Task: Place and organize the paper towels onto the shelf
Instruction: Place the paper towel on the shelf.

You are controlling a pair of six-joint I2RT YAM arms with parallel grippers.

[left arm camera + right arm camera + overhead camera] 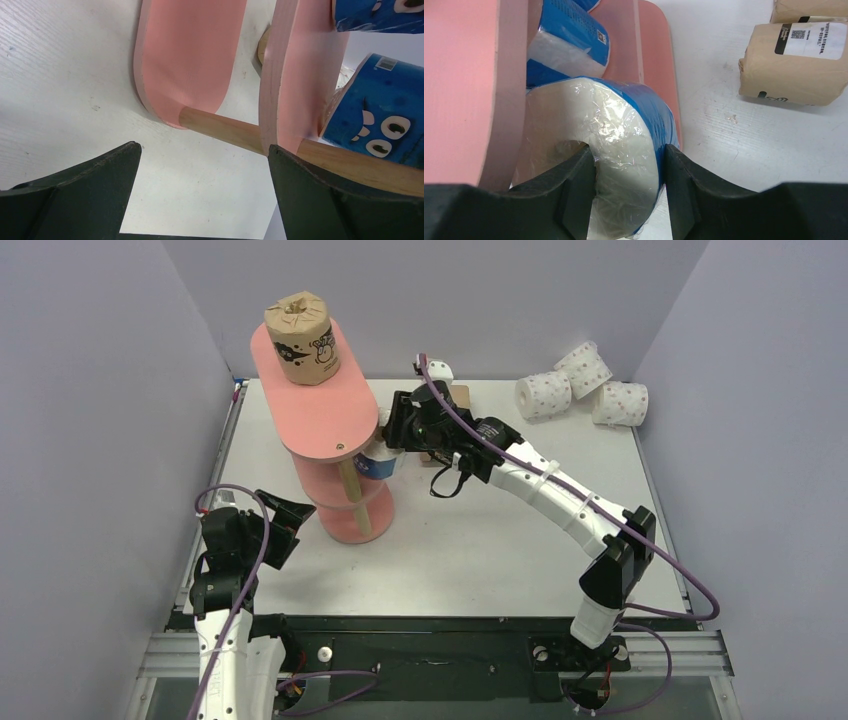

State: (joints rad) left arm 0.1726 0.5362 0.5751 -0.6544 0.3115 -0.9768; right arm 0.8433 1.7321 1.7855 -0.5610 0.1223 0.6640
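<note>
While the right gripper (629, 162) clamps one blue plastic-wrapped cylindrical roll (624, 115) between two boards of the salmon-pink three-tier shelf (310, 415), a second blue roll (569, 40) lies behind it. One brown roll (300, 340) tops the shelf, three white pink-dotted rolls (582, 388) sit far right on the table, and the left gripper (272, 530) gapes wide.

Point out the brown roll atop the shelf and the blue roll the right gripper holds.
brown roll (305, 348), top external view, printed side.
blue roll (624, 130), right wrist view, white wrapped end.
</note>
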